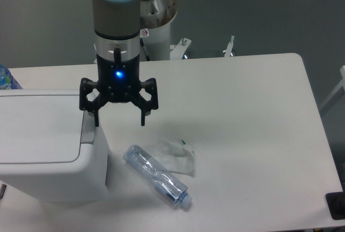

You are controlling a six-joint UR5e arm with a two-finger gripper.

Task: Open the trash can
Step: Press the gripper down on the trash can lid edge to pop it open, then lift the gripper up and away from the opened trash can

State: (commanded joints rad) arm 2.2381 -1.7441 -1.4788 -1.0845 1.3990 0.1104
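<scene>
My fingers [97, 117] were spread wide, pinching nothing, the two black tips pointing down with open air between them. My gripper [119, 120] hung at the right edge of the trash can [48, 146]; one fingertip sat right at the grey latch tab [88, 129] on that edge, though I could not tell whether it touched the tab or only hovered over it, while the other fingertip hung over the table [242, 113] just to the right of the can. A blue light glowed on my wrist housing above the fingers.

The trash can stood at the left end of the table, a big white box with rounded corners, its flat lid [40, 129] lying shut. To the right of the can, near its lower corner, a clear plastic bottle [156, 176] lay on its side, slanting away from the can. A crumpled clear wrapper [178, 155] rested against the bottle on the side farther from the can. Behind the can, at the left edge of the view, a bit of a blue-capped bottle [6, 79] showed.
</scene>
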